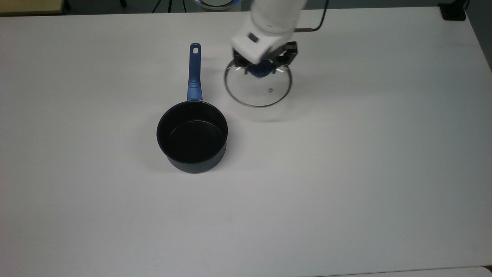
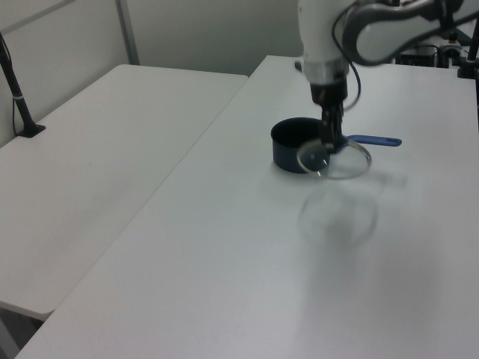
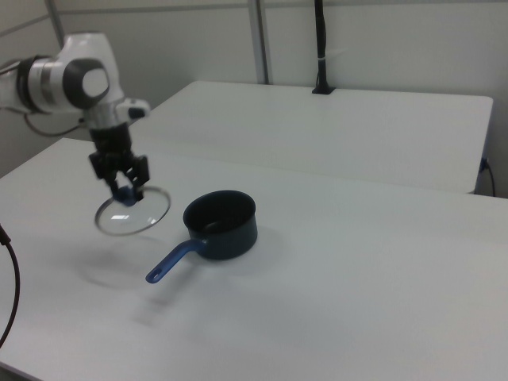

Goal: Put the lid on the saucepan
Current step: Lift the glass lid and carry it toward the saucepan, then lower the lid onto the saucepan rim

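The glass lid [image 1: 258, 86] [image 2: 337, 158] [image 3: 131, 212] hangs in the air above the table, its shadow below it. My gripper [image 1: 262, 70] [image 2: 330, 140] [image 3: 125, 190] is shut on the lid's blue centre knob. The saucepan [image 1: 191, 135] [image 2: 293, 145] [image 3: 222, 224] stands upright and uncovered on the white table [image 1: 346, 173], to the top view's left of the lid. Its long blue handle [image 1: 194, 73] [image 3: 173, 261] points towards the top view's upper edge. In the left view the lid overlaps the pan's right side.
A second white table [image 2: 97, 142] [image 3: 333, 127] stands beside this one. A dark post [image 2: 19, 97] [image 3: 320, 48] is clamped to it. A black block [image 1: 453, 11] sits at the top view's upper right corner.
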You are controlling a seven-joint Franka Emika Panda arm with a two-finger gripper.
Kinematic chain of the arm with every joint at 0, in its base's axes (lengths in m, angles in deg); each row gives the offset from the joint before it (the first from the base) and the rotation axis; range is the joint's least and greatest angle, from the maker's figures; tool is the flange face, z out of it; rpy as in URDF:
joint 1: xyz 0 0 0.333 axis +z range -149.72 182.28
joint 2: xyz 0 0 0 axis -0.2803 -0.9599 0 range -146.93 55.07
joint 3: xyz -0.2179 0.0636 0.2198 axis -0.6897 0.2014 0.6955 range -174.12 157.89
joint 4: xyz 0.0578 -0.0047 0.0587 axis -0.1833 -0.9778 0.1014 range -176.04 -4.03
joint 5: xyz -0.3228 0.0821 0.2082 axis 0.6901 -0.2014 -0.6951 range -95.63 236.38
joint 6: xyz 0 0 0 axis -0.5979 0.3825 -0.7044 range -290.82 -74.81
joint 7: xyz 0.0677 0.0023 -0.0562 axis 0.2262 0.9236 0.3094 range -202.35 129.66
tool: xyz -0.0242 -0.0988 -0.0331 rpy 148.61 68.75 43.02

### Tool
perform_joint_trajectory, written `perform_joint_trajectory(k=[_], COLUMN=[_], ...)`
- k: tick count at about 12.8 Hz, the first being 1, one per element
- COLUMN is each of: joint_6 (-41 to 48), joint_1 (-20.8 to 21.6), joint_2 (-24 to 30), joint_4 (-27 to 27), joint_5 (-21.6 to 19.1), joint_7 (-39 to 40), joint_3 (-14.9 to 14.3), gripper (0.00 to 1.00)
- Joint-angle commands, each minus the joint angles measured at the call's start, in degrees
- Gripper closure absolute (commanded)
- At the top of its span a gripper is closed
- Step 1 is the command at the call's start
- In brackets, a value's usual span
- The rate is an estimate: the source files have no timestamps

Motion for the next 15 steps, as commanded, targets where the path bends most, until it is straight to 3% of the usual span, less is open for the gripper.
perform_joint_trajectory(k=[1,3,5,8,15], joint_6=[2.52,2.34,2.17,2.34,2.34], joint_1=[-1.85,-4.75,-5.46,-8.45,-8.54], joint_2=[-0.18,-1.32,-3.16,-8.69,-18.19], joint_4=[6.28,7.77,8.83,14.97,23.5], joint_5=[-1.3,-1.04,-1.03,-1.82,-2.35], joint_7=[0.2,0.2,0.2,-1.11,-5.15], joint_3=[-3.5,-3.85,-6.22,-6.58,-6.58], gripper=[0.61,0.61,0.61,0.6,0.58])
